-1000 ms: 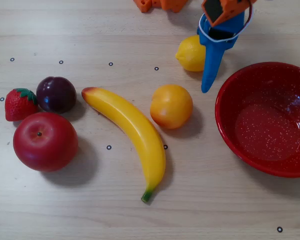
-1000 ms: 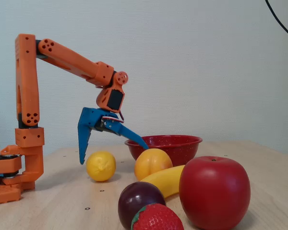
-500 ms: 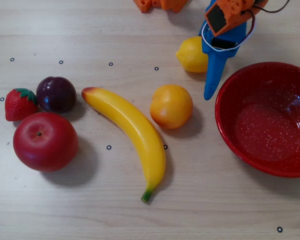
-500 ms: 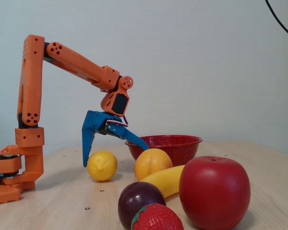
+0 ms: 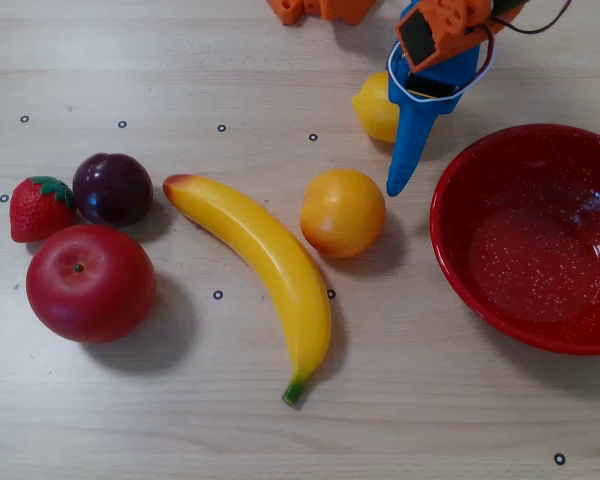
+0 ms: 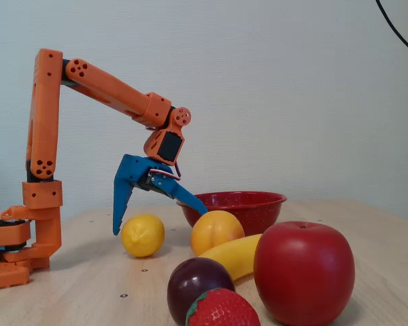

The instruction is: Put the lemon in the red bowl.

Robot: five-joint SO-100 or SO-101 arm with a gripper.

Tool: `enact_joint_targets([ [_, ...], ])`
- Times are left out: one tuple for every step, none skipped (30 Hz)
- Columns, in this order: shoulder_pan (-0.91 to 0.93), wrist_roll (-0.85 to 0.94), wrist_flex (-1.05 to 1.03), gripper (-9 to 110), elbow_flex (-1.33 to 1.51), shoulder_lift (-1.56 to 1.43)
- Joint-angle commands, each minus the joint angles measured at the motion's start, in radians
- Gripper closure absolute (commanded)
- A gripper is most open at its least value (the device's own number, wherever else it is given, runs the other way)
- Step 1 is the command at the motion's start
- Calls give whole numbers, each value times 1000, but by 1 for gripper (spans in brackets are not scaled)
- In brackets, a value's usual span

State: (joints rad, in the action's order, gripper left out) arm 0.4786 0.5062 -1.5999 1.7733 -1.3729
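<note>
The red bowl (image 5: pixel 460 250) has nothing inside it. The lemon (image 6: pixel 143 235) sits on the table (image 5: pixel 280 80), near the bowl. The blue gripper (image 6: pixel 160 222) hangs over the lemon with its fingers spread wide, holding nothing.

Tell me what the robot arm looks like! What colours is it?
The arm is bright orange, built from chunky plastic blocks with little round screw holes. Its gripper has two pointy blue fingers, like a bird's beak. A black motor box sits in the orange wrist, and thin red and white wires curl beside it. The orange base sits on the table.
</note>
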Motion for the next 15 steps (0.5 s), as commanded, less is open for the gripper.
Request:
enact_joint_targets([
  [-12,38,-37,30,-12,-94],
  [-11,38,-37,30,-11,-94],
  [-9,38,-34,30,-8,-94],
  [-8,38,-32,30,-5,-92],
  [-6,38,-29,30,-3,-91],
  [-6,40,-28,30,-2,-89],
  [-5,40,-26,30,0,-87],
  [-5,40,-25,30,2,-84],
  [-3,40,-25,30,6,-81],
  [-2,40,-23,30,11,-78],
  [0,43,-21,30,12,-75],
  [2,44,-21,30,15,-72],
  [3,44,-20,30,18,-69],
  [6,44,-17,30,21,-66],
  [9,48,-17,30,25,-63],
])
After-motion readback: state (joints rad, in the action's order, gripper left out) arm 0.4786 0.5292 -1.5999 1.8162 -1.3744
